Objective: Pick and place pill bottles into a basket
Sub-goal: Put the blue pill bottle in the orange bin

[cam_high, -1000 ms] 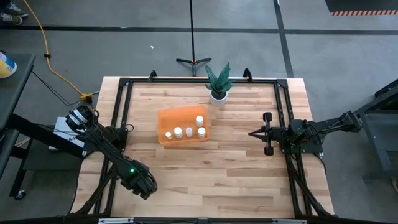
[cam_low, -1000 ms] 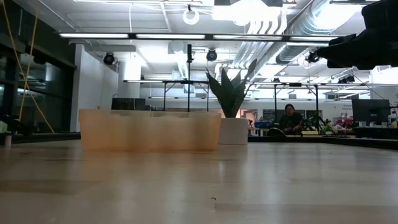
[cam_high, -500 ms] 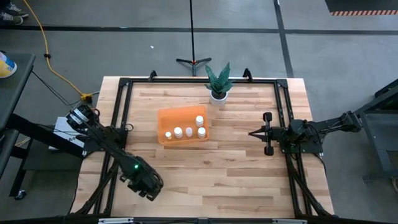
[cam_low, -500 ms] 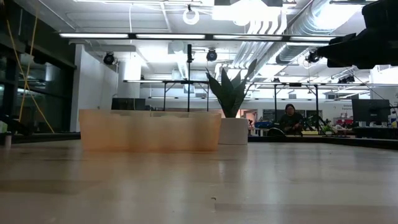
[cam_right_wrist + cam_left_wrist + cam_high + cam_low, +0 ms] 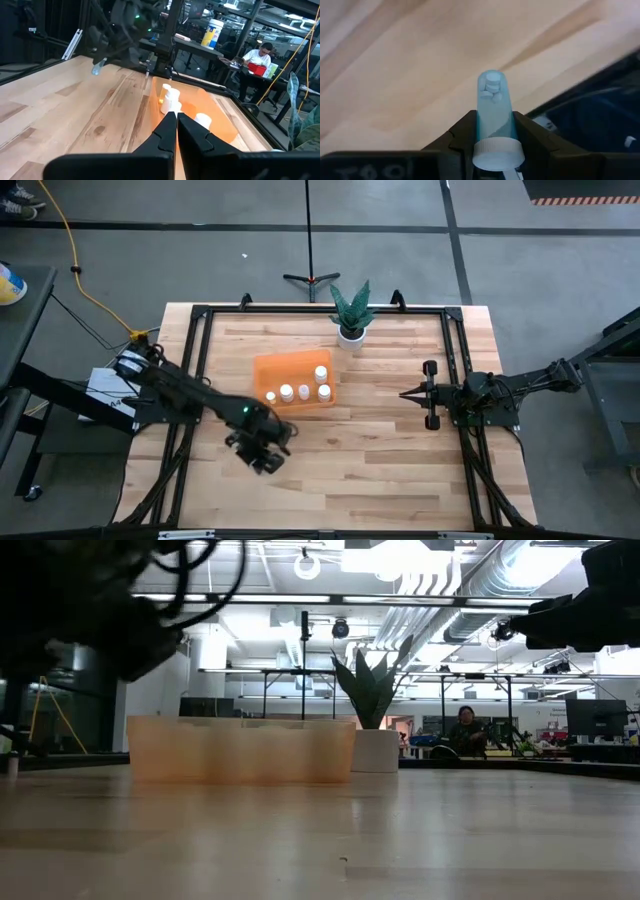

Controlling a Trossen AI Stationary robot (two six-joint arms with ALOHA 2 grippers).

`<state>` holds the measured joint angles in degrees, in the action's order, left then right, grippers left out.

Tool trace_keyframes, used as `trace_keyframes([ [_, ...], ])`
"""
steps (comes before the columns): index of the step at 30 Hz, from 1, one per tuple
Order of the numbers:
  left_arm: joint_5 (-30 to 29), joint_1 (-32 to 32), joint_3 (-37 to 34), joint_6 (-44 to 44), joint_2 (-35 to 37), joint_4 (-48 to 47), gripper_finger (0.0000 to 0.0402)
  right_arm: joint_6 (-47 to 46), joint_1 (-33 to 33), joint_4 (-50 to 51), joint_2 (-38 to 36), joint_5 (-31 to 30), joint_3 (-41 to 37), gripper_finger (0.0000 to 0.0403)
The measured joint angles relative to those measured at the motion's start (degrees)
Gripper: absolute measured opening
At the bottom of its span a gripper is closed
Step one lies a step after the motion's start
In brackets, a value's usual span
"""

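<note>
we see the left tool (image 5: 492, 145) clamped on a pale translucent white-capped pill bottle (image 5: 493, 107), above the wooden tabletop (image 5: 380, 450); the right tool (image 5: 405, 394) together.

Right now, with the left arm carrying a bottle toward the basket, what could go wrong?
The left gripper holds the pill bottle only near its cap, most of the body jutting free, so it may tip or slip on a fast swing.

Four bottles already stand along one side of the basket; a drop there might topple them, so the bare side looks safer.

The shut right gripper waits well clear.
</note>
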<state>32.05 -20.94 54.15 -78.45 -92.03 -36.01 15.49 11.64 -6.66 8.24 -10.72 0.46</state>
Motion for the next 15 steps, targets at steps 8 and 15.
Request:
trace_keyframes([
  [8, -5.7, 9.4, 7.5, 13.1, 0.0, -0.4, 0.015, -0.4, 0.0, 0.0, 0.0, 0.0, 0.0, 0.0007],
  [15, -10.6, 17.0, 15.5, 28.2, 0.0, -6.9, 0.0151, -0.4, 0.0, 0.0, 0.0, 0.0, 0.0, 0.0007],
])
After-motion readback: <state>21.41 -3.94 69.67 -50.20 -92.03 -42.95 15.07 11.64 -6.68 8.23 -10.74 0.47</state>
